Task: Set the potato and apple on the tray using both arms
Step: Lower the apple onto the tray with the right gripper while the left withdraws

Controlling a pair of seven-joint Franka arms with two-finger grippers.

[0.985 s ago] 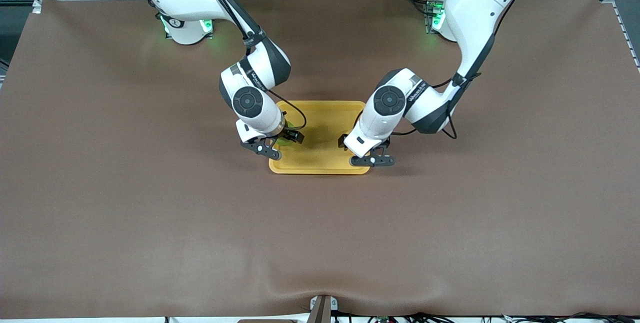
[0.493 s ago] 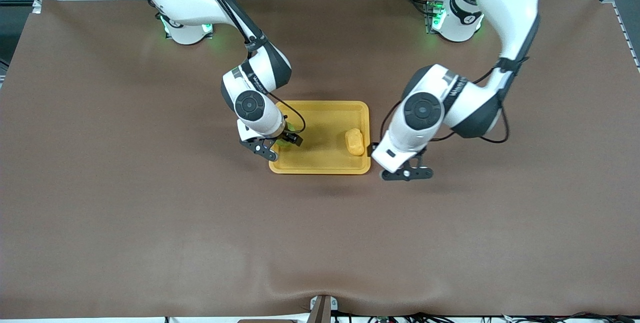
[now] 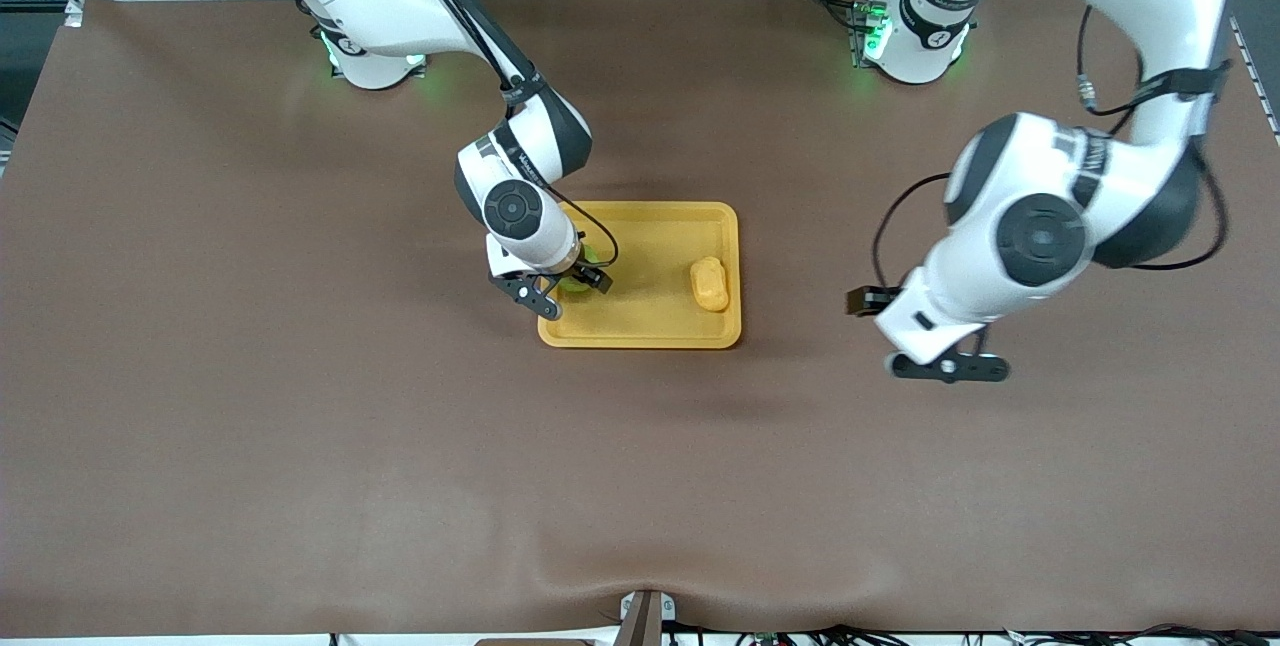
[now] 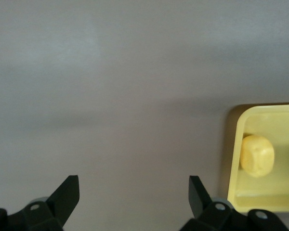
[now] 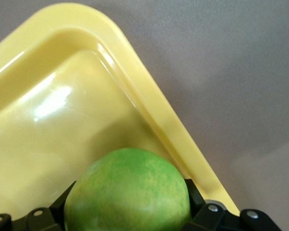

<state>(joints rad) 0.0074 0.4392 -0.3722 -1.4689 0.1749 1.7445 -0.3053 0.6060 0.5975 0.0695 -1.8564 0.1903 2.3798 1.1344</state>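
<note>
Flat rectangular yellow-orange plastic tray (image 3: 650, 321), rounded corners, raised glossy rim: set mid-worktop on the matte brown worktop (image 3: 300, 406), whose covering is seen to ripple slightly at the edge nearest the front camera.

Small oblong lumpy yellow-orange potato (image 3: 710, 283): laid in the tray toward the left arm's end, close to the rim, free of any pincer; shown again in the left wrist view (image 4: 257, 155), where the tray (image 4: 233, 159) is cut off by the frame edge.

Small round bright green apple (image 3: 576, 278) with mottled skin: located over the tray at the right arm's end, near the corner closest to the front camera; largely hidden in the front view by the right wrist and a black cable (image 3: 590, 226). In the right wrist view the apple (image 5: 127, 192) is seen clasped between the dark fingers of the right pincer (image 5: 127, 204), with the tray's rim (image 5: 164, 115) just beside it. Contact between apple and tray floor cannot be determined.

Right pincer (image 3: 560, 288): closed around the apple, over the tray.

Left pincer (image 3: 945, 366): held empty above bare worktop, well apart from the tray toward the left arm's end; in the left wrist view its fingers (image 4: 67, 192) are shown spread wide, only the black wedge-shaped tips being visible
</note>
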